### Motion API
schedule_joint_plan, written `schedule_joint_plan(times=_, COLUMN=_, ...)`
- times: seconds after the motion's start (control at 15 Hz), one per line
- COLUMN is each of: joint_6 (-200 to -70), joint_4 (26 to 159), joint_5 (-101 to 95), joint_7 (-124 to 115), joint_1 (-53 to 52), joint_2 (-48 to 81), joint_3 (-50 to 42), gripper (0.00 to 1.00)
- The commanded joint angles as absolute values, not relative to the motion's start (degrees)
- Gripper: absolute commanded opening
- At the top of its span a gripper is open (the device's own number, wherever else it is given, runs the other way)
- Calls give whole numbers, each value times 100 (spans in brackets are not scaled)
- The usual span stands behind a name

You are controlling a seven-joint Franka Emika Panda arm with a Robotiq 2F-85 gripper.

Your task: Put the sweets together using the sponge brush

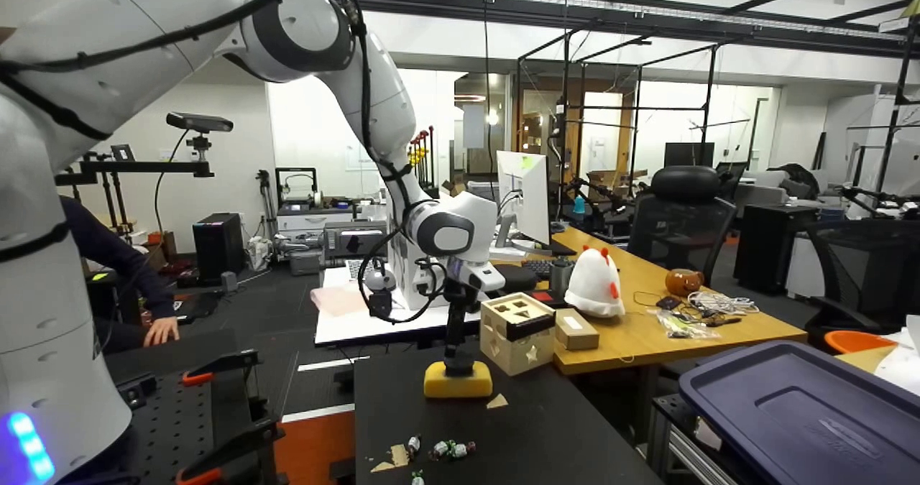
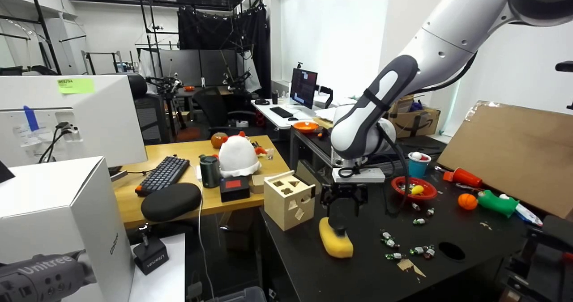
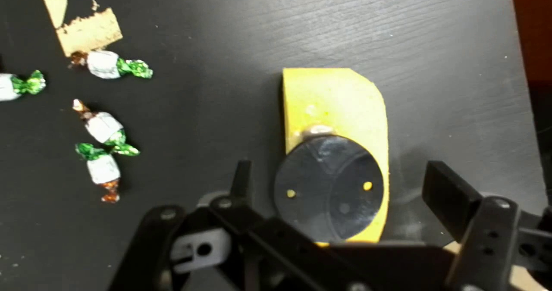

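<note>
One bowl (image 2: 426, 195), yellow object (image 2: 417, 189) inside

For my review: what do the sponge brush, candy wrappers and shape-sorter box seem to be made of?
Sponge brush: likely foam, mostly matte, going by its yellow block; pores don't show. Its smooth black knob, catching glare, looks plastic.
Candy wrappers: probably shiny foil or metallized film; their green and brown twists crinkle and glint.
Shape-sorter box: probably wood, matte, judging by its pale tan panels.
</note>
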State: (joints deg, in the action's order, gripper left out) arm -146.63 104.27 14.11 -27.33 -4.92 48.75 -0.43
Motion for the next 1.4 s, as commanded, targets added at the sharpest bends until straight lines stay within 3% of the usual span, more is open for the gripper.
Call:
schedule_joint_plan(times=0.0, joint_6=-15221, joint_4=11606, joint_5=1675, joint_7=-2698, joint_1=-500, joint_2=4005, joint_3=-53, gripper=100)
schedule_joint_plan(times=1.33, joint_6=-14222, joint_4=10034, joint_5=1531, joint_7=-2463, joint_1=-441, joint_2=4903, joint_3=7, gripper=100)
